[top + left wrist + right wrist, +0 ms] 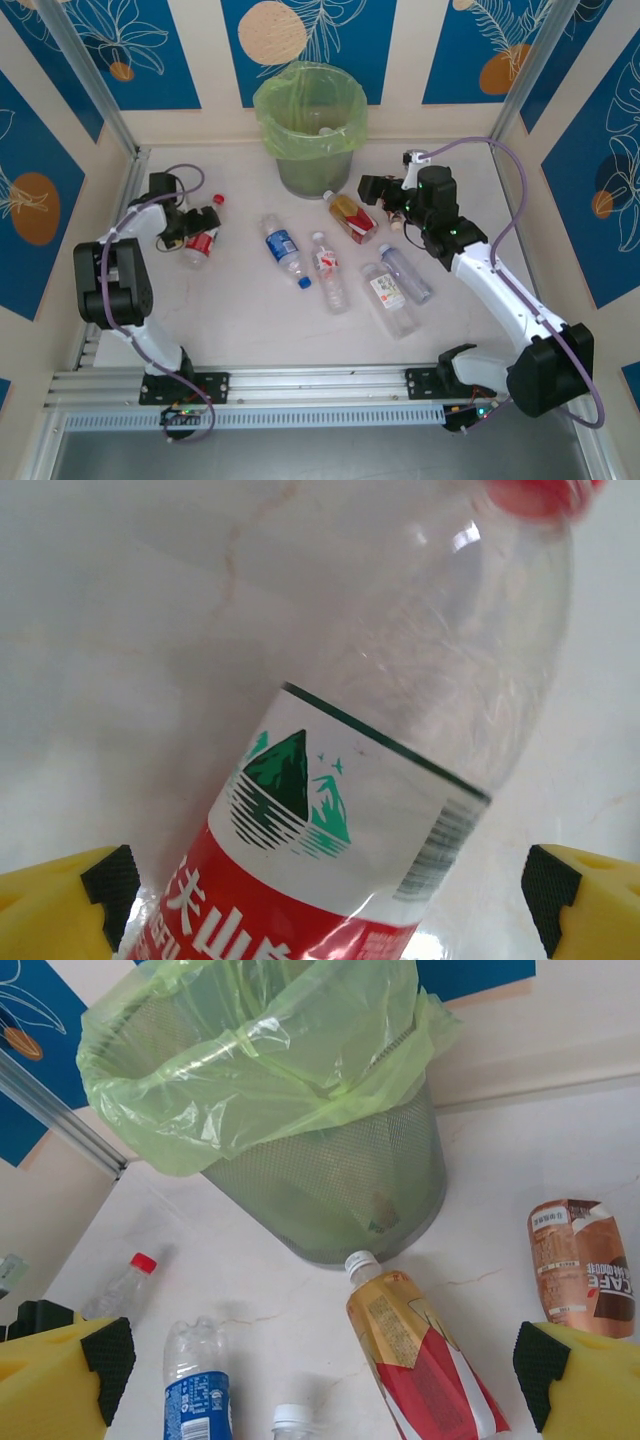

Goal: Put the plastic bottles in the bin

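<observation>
1. Plainly, the left gripper [330,885] stands at its widest and grips nothing. The red-labelled bottle [380,780] lies on the table [250,330] between its yellow fingers [60,900]. In the wrist view the red cap sits toward one o'clock, so the body slants across the jaws rather than square to them. Closing on that slant could twist the bottle or squirt it out sideways.
2. That bottle looks thin-walled and empty. A hard squeeze would likely buckle it, and a light one could let it slip on the lift.
3. The right gripper [320,1360] is also spread fully and empty, and it hangs over the amber bottle [425,1360], whose neck points to eleven o'clock. The brown-red bottle [583,1260] lies just beside the right-hand finger, at about two o'clock. A straight descent could land that finger on it — or send it rolling.
4. The bin [310,175] sits at twelve o'clock on the table, with the amber bottle's cap near its base. The right gripper works close by, so a careless swing could knock the mesh wall or snag the loose green bag [250,1070] draped over the rim.
5. Further out, the blue-labelled bottle [283,248] and three clear ones lie on their sides near the table's centre, where a passing bump would roll them. The two arms approach one bin from eight and four o'clock, so their paths could cross at the rim.
</observation>
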`<act>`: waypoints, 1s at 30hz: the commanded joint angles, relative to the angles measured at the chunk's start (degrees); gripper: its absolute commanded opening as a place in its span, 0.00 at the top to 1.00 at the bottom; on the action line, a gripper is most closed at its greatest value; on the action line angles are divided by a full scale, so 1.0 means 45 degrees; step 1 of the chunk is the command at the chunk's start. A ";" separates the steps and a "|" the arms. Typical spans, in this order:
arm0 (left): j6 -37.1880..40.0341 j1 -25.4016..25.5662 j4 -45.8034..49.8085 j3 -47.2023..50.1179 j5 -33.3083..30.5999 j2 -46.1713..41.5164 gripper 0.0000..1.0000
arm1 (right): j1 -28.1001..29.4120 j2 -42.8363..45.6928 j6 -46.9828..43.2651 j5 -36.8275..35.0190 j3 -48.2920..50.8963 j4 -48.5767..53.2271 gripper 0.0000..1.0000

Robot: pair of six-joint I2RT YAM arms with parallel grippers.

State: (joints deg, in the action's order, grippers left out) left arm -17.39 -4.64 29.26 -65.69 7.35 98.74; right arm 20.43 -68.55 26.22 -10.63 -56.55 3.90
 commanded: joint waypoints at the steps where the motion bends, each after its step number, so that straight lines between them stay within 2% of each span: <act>1: 0.0687 0.0580 0.0548 0.0250 -0.0730 -0.0333 0.00 | -0.0047 -0.0324 0.0500 -0.0216 -0.0586 -0.0077 0.01; 6: 0.1203 0.1307 0.1160 -0.0114 -0.2308 0.0429 0.00 | -0.0026 -0.0719 0.0717 -0.0088 -0.0965 0.0227 0.01; 10: 0.1465 0.1740 0.1369 -0.0380 -0.2978 0.0922 0.01 | -0.0016 -0.0839 0.0756 -0.0044 -0.1024 0.0289 0.01; 19: 0.1487 0.2430 0.1255 -0.0411 -0.3555 0.0960 0.17 | -0.0017 -0.0994 0.0678 -0.0061 -0.1104 0.0754 0.01; 25: 0.1444 0.2515 0.1076 -0.0282 -0.3444 0.1049 0.20 | -0.0009 -0.1102 0.0692 -0.0025 -0.1255 0.0957 0.01; 30: 0.1506 0.2672 0.1344 -0.0543 -0.4212 0.1428 0.20 | -0.0009 -0.1228 0.0688 0.0000 -0.1371 0.1069 0.01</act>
State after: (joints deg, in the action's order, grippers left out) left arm -11.40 6.37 33.78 -66.43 -8.78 103.37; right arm 20.43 -73.76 28.75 -10.55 -60.45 7.84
